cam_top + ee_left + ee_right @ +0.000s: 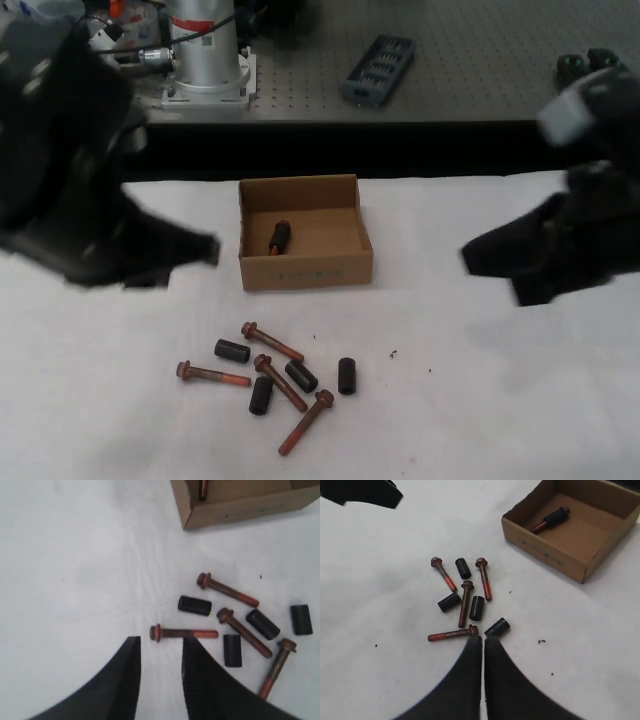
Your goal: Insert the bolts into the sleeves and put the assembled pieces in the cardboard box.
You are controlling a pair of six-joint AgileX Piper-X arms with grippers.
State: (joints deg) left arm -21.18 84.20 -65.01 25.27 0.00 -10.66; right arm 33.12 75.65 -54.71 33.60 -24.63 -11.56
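Note:
The cardboard box (304,270) stands open at the middle of the white cloth, with one bolt-in-sleeve piece (278,237) lying inside. In front of it lie several copper bolts (271,342) and several black sleeves (232,351), loose and mixed. My left gripper (161,642) hovers open over the cloth, and the nearest bolt (184,633) lies well below its fingertips. My right gripper (483,641) is shut with nothing in it, its tips well above the cloth, to the right of the bolts and sleeves. The box (545,550) and its piece (551,519) lie farther off.
The white cloth (500,400) covers the bench in front. Behind it a perforated metal table carries a silver post (205,45) and a blue-grey rack (378,66). The left arm (90,200) and right arm (570,250) flank the box. Small dark specks (393,353) dot the cloth.

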